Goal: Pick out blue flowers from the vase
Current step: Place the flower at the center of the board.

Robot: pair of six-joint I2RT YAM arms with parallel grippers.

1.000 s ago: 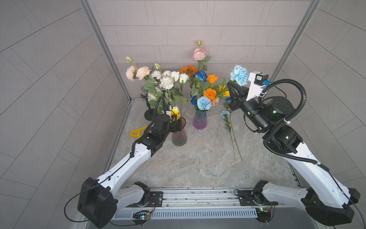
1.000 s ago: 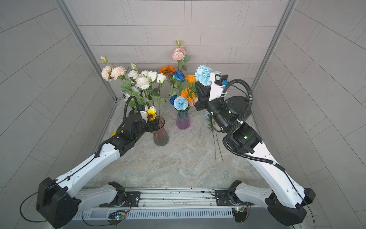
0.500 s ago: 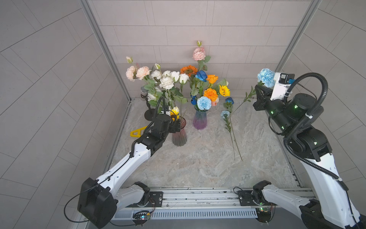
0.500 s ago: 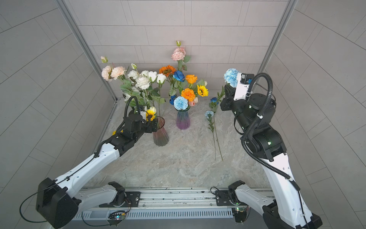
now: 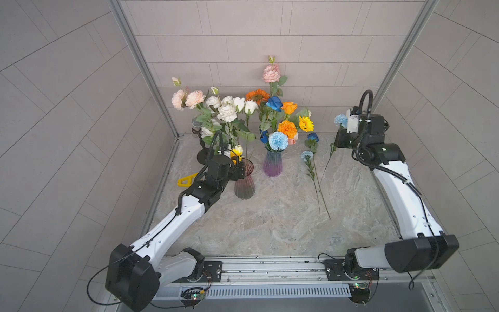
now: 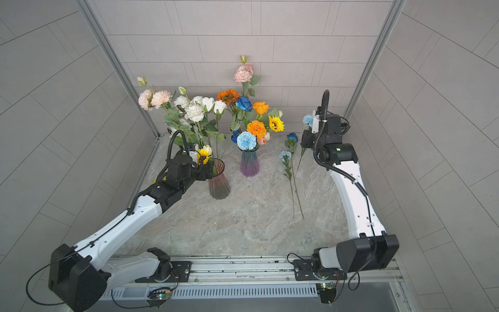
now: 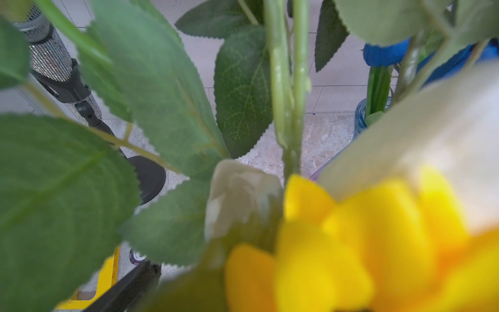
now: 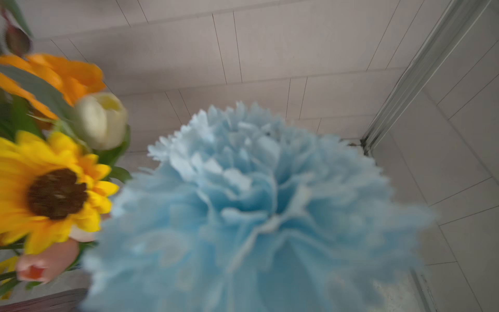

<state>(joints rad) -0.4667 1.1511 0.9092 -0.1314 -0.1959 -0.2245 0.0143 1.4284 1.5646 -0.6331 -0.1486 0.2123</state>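
You are mid-transfer: your right end effector is clamped on the stem of a pale-blue carnation, held clear of the blue-to-purple vase and off to the counter's right side. The bloom stands above the wrist and the long green stem trails down toward the counter, its lower end near the two blue flowers already laid out there, a deep-blue rose and a small pale-blue carnation, stems side by side. The next move, I judge, is to lower and lay this one beside them, then part the fingers only once the stem rests flat (a springy wire stem may roll).

In the right wrist view the held bloom fills the picture: frilly, layered, pale blue, slightly blurred, with a sunflower beside it.

Still in that vase you have a large pale-blue carnation at the rim, a deep-blue rose high up, and a small deep-blue bud low on the left, all crowded by orange and yellow blooms.

Your left end effector stands wide apart at the rim of the smoky pink vase of white flowers, holding nothing that I can see.
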